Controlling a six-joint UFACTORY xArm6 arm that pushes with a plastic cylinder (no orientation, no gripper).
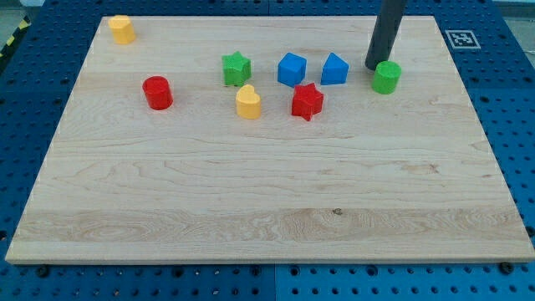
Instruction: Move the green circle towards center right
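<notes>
The green circle (386, 77) is a small green cylinder near the view's upper right of the wooden board (267, 192). My tip (374, 67) is the lower end of a dark rod that comes down from the view's top. It stands just to the upper left of the green circle, touching it or nearly so.
A blue block (334, 69) and a blue block (292, 69) lie left of the tip. A red star (307, 101), a yellow heart (247, 102), a green star (236, 68), a red cylinder (157, 92) and a yellow block (122, 29) lie further left.
</notes>
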